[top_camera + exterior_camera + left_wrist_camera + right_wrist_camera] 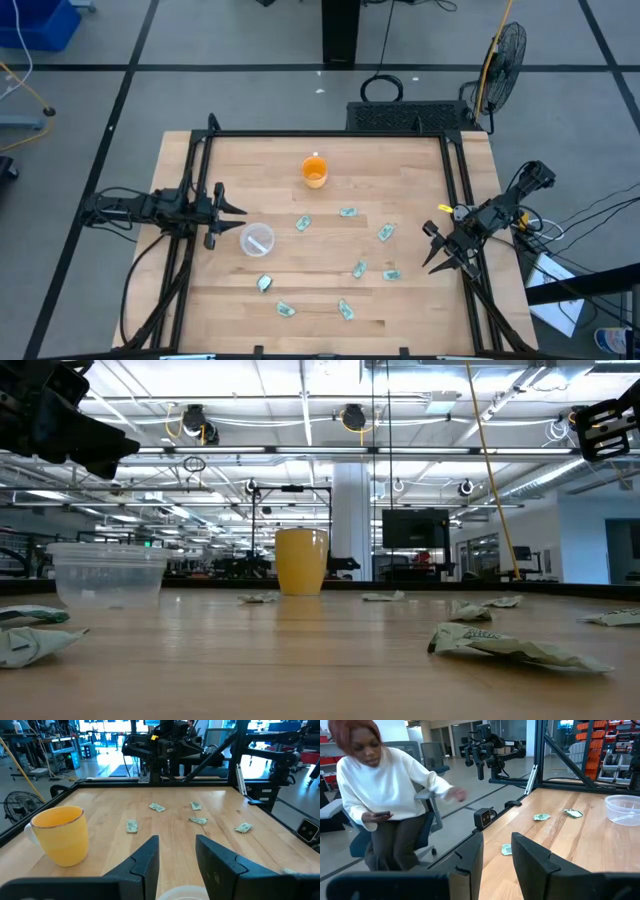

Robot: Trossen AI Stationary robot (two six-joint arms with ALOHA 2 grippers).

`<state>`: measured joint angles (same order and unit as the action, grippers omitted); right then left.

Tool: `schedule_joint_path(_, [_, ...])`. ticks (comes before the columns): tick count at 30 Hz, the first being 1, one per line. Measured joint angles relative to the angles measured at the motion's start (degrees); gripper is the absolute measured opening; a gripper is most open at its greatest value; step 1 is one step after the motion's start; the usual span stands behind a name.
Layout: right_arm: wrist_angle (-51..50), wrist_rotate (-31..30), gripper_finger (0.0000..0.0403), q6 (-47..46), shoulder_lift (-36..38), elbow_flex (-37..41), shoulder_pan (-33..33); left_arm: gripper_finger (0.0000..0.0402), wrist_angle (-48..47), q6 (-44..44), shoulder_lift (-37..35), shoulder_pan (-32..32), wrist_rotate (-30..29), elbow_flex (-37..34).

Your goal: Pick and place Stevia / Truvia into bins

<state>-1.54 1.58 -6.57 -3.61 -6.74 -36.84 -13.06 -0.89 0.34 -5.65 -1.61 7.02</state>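
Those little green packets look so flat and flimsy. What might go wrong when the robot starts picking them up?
1. The packets, like this one, lie flat on the wooden table, so the fingers may slide over one instead of pinching it.
2. The orange cup stands not far from the clear cup; a packet could land in the wrong one.
3. The left gripper hovers close to the clear cup and might knock it.

A robotics lab in an open industrial hall: grey taped floor (250, 90), black metal pedestal fan (505, 55) at two o'clock, orange parts bins (615, 750) on shelving, exposed ceiling lights.
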Motion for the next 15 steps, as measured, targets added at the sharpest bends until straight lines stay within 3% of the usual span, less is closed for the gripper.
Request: schedule_joint_path(15, [0.0,0.0,0.0095,0.0,0.0,0.0,0.0,0.0131,0.9,4.1,0.0,0.0,-0.1,0.0])
